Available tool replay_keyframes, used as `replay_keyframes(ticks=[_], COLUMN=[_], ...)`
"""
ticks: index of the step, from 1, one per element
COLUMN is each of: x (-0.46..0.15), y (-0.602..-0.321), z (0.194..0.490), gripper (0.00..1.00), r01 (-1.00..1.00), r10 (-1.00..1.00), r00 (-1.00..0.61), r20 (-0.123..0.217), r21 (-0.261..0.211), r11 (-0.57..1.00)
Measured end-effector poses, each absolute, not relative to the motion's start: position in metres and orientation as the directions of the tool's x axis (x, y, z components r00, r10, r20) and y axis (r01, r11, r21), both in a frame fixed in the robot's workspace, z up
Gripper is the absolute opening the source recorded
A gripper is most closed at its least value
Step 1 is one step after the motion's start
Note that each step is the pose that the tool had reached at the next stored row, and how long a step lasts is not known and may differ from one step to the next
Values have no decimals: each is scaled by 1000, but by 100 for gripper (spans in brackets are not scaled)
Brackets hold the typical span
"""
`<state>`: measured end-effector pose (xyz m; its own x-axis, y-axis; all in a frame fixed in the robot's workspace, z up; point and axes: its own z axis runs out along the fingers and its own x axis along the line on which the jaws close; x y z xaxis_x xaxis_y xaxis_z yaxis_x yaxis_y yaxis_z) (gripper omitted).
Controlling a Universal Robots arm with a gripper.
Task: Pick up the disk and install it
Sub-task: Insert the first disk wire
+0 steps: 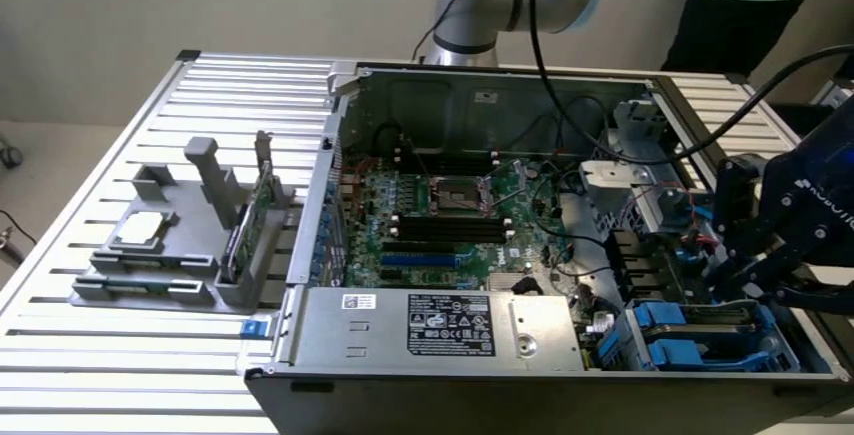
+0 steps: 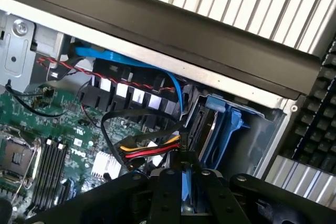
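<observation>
Disk shows as a thin blue-railed edge, upright, pinched between the closed jaws of the gripper. In the exterior view the gripper hangs at about four o'clock of the open computer case, just above the blue drive bay. Cables crowd the bay's motherboard side; the case wall lies close on the other.

Little reads plainly from where I work. On my dark arm housing, at the right edge of the exterior frame, pale letters run "ROBOTIQ", cut off by the border. The power supply label, bottom centre, carries dense print and certification marks too small to make out.
</observation>
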<state>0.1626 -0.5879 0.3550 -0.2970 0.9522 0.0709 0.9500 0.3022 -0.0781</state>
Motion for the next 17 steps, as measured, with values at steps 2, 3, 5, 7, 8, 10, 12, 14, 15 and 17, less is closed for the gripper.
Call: replay_keyframes(ticks=[2,3,5,7,8,10,12,14,15,17], x=[163,163,163,163,163,163,163,163,163,163], y=[-588,-588,-588,-588,-588,-588,-588,-588,-588,-588], z=[355,354,354,354,353,353,353,352,352,352], gripper=[17,17,17,17,17,17,17,17,17,17], r01=[961,965,974,981,984,989,993,995,996,997], r10=[963,967,975,982,985,990,994,996,997,998], r00=[-262,-244,-209,-174,-155,-119,-85,-58,-45,-24], r20=[71,71,71,71,71,71,71,69,67,63], r21=[-78,-78,-78,-78,-78,-78,-78,-78,-78,-79], r11=[267,250,215,179,160,125,91,63,51,29])
